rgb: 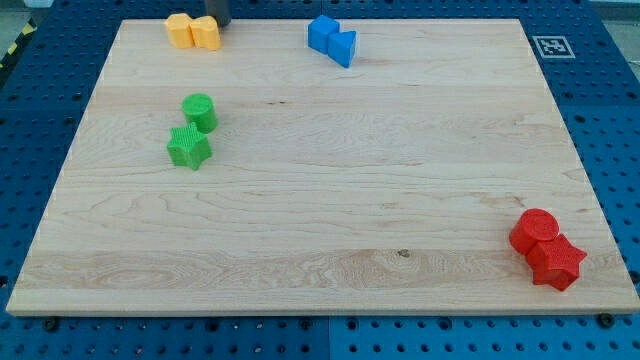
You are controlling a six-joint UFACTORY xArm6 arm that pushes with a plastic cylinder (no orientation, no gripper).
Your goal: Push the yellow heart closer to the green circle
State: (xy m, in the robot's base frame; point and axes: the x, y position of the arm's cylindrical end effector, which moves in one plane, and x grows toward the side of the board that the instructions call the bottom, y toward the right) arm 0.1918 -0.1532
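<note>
The yellow heart [207,34] lies at the view's top left, near the board's top edge, touching a second yellow block [180,30] on its left. The green circle [199,111] sits below them, about a quarter of the board's height down. My tip [214,22] shows as a dark rod at the view's top edge. It stands right at the heart's upper right side, touching it or nearly so. Most of the rod is cut off by the frame.
A green star [188,147] lies just below the green circle. Two blue blocks [331,41] sit together at the top centre. A red circle [534,231] and a red star [556,262] sit at the bottom right. A marker tag [549,45] is at the top right corner.
</note>
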